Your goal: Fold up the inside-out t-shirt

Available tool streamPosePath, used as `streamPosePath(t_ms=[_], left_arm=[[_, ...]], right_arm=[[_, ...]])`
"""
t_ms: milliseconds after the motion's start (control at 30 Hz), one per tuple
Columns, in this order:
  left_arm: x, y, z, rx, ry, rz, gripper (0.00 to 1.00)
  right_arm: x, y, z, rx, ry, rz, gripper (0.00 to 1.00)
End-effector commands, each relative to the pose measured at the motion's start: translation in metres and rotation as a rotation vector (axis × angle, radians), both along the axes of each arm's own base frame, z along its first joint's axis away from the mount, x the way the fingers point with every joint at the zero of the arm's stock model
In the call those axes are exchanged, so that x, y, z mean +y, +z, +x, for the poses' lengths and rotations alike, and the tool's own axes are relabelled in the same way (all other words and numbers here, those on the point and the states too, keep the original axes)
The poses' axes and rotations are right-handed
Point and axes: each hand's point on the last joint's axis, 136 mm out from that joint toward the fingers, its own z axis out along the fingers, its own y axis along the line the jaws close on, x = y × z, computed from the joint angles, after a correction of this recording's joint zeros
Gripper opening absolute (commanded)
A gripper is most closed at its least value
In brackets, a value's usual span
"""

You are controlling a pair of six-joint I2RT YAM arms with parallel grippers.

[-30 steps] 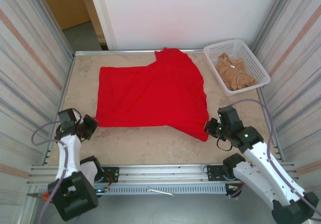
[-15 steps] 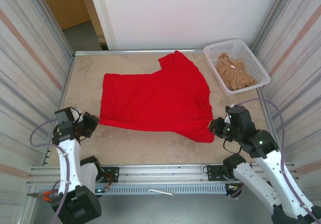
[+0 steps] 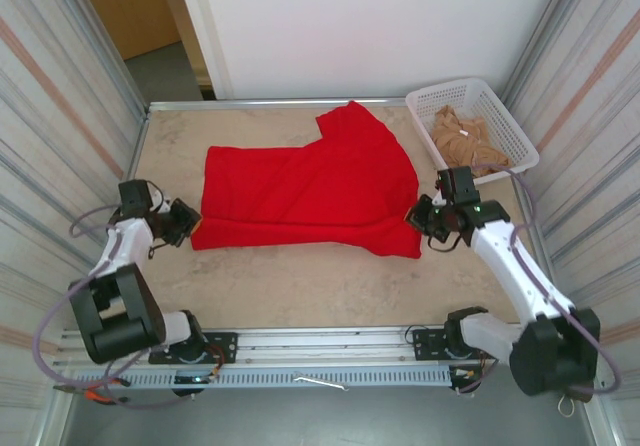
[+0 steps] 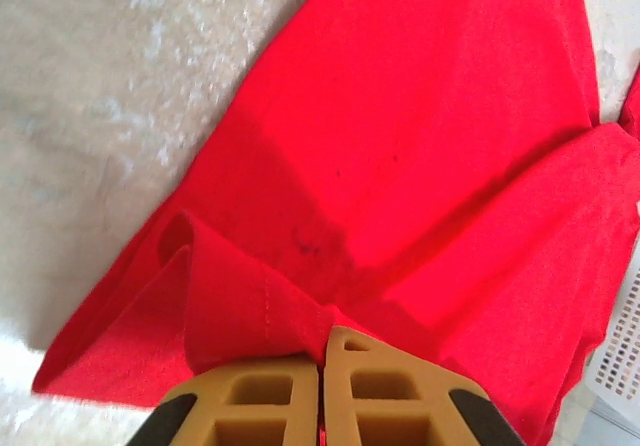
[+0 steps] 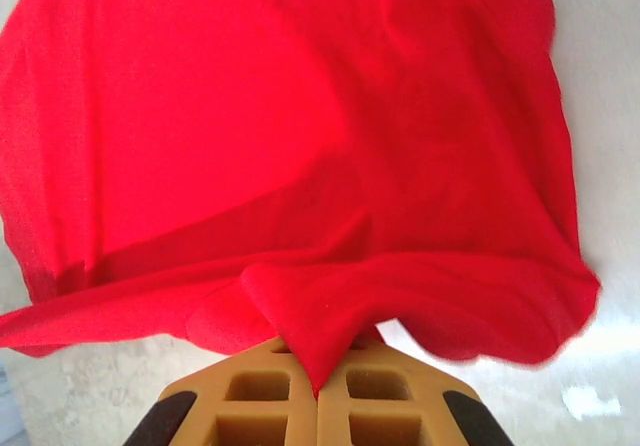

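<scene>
Here's the table (image 3: 300,286), a pale, marbled beige top inside a metal frame. Sprawled across the middle of it is the red t-shirt (image 3: 310,191), mostly flat and lying wide from left to right, with soft creases running through the cloth. One part pokes out towards the far edge. The near left corner is bunched into a small raised fold, and the near right corner is lifted in a ripple. Bare tabletop runs along the whole near side and down the left. In the far right corner sits a white basket (image 3: 509,115), set at an angle just beside the shirt, with a sliver of table between them.
</scene>
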Motion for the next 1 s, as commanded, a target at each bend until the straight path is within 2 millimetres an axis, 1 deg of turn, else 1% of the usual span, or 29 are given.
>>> streamPosePath(t_ms=[0, 233, 267, 300, 333, 367, 400, 433, 467, 500, 567, 633, 700, 800, 867, 967], left_arm=[[0.009, 0.001, 0.028, -0.039, -0.029, 0.062, 0.08], [0.012, -0.021, 0.064, 0.011, -0.063, 0.077, 0.07], [0.011, -0.024, 0.068, 0.019, -0.07, 0.079, 0.08], [0.01, -0.025, 0.074, 0.021, -0.079, 0.08, 0.1], [0.01, -0.028, 0.08, 0.026, -0.087, 0.082, 0.17], [0.011, -0.031, 0.084, 0.037, -0.09, 0.085, 0.25], [0.012, -0.032, 0.09, 0.036, -0.092, 0.091, 0.34], [0.014, -0.031, 0.096, 0.034, -0.095, 0.095, 0.4], [0.016, -0.03, 0.1, 0.033, -0.093, 0.096, 0.45], [0.017, -0.024, 0.106, 0.015, -0.097, 0.096, 0.49], [0.019, -0.009, 0.112, -0.018, -0.103, 0.109, 0.55], [0.017, 0.008, 0.113, -0.059, -0.112, 0.132, 0.59], [0.01, 0.022, 0.107, -0.093, -0.124, 0.143, 0.62], [-0.007, 0.03, 0.09, -0.104, -0.149, 0.124, 0.65], [-0.018, 0.029, 0.078, -0.103, -0.163, 0.108, 0.65], [-0.031, 0.024, 0.065, -0.1, -0.173, 0.085, 0.65]], right_arm=[[0.01, 0.019, 0.046, -0.099, 0.056, 0.042, 0.0], [0.008, 0.0, 0.12, -0.048, 0.068, 0.028, 0.0], [0.007, -0.004, 0.13, -0.036, 0.065, 0.022, 0.0], [0.007, -0.007, 0.139, -0.027, 0.069, 0.02, 0.0], [0.005, -0.009, 0.149, -0.023, 0.07, 0.014, 0.06], [0.004, -0.009, 0.156, -0.031, 0.072, 0.005, 0.27], [0.0, -0.01, 0.163, -0.038, 0.067, -0.014, 0.43], [-0.002, -0.006, 0.166, -0.051, 0.064, -0.025, 0.5], [-0.002, -0.003, 0.166, -0.062, 0.066, -0.026, 0.51], [-0.001, 0.004, 0.163, -0.08, 0.071, -0.021, 0.52], [0.004, 0.01, 0.148, -0.088, 0.085, -0.027, 0.51], [0.013, 0.009, 0.125, -0.082, 0.109, -0.037, 0.49], [0.026, 0.001, 0.104, -0.07, 0.128, -0.042, 0.48], [0.047, -0.019, 0.075, -0.027, 0.165, -0.047, 0.48], [0.058, -0.031, 0.064, -0.005, 0.177, -0.053, 0.49], [0.062, -0.049, 0.054, 0.03, 0.181, -0.095, 0.51]])
